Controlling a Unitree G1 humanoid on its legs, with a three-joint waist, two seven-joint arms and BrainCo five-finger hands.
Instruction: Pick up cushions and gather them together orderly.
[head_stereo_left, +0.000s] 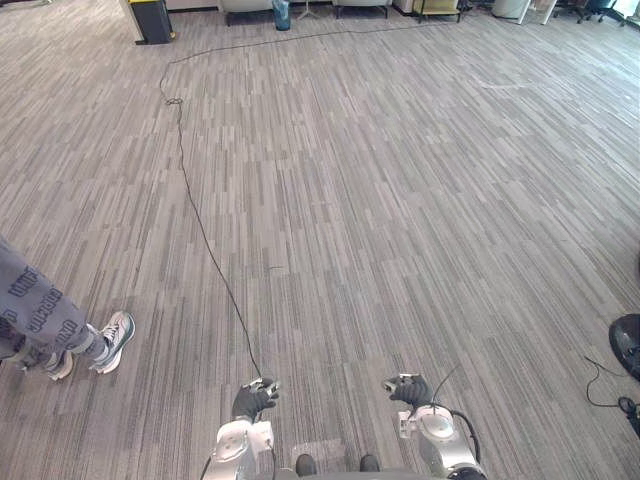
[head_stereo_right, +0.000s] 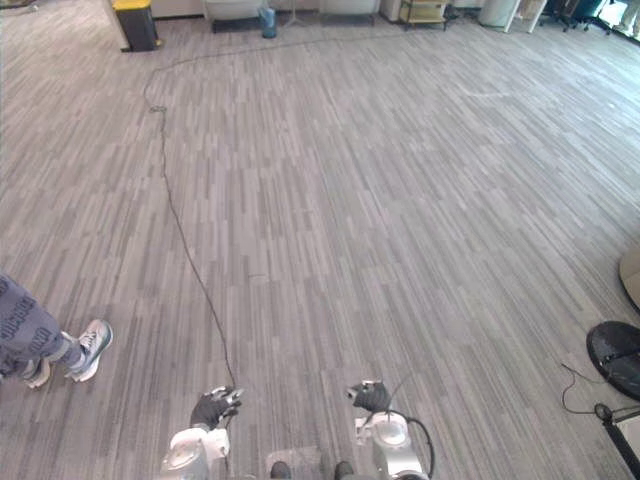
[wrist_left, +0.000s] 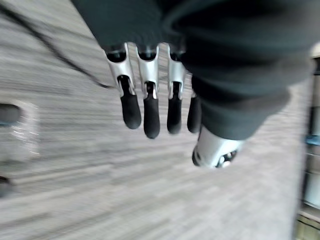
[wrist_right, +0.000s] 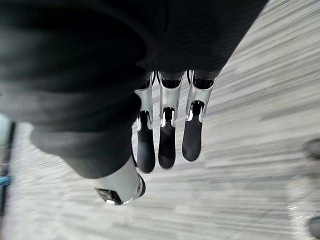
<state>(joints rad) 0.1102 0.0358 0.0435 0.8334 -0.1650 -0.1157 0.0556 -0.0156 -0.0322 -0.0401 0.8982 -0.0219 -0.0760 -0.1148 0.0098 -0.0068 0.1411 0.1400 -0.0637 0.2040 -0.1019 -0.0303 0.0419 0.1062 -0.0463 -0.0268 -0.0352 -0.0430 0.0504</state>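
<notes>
The left hand (head_stereo_left: 255, 398) and the right hand (head_stereo_left: 408, 390) are held low over the striped carpet (head_stereo_left: 400, 200), fingers (wrist_left: 151, 112) straight and empty, presumably as no cushion is yet reached.

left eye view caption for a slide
Robot's left hand and right hand open and empty over grey carpet; person's shoes at left.

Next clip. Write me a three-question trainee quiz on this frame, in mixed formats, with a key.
1. True or false: the left hand grips something.
2. The person's shoes stand on which side of the robot? A) left B) right
3. Fill in: with its fingers straight, the right hand is ____.
Key: 1 false, it is open and empty; 2 A; 3 open.
</notes>
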